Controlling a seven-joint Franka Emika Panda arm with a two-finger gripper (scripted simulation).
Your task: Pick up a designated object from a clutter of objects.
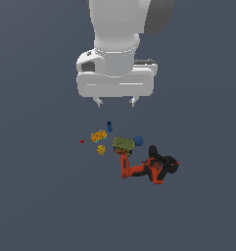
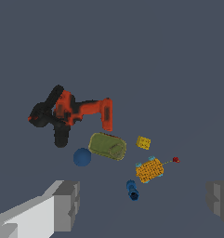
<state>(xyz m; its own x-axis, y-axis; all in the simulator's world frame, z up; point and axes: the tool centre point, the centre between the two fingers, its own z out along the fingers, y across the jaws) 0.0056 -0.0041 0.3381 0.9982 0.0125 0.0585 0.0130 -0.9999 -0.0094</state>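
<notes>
the gripper (image 1: pixel 115 102) hangs above the clutter with its jaws spread wide and nothing between them, well clear of the floor (image 1: pixel 36 206). the orange block (image 1: pixel 98 136) lies below it, near the exterior view's left edge of the pile, resting flat and touching nothing. a yellow cube (image 1: pixel 101 149) sits just beside it, a tiny red piece (image 1: pixel 82 141) off to its other side, a small blue piece (image 1: pixel 109 126) close by. the green box (image 1: pixel 122 144) lies between the block and the drill (image 1: pixel 149 168), with a blue ball (image 1: pixel 138 141) next to the box.
</notes>
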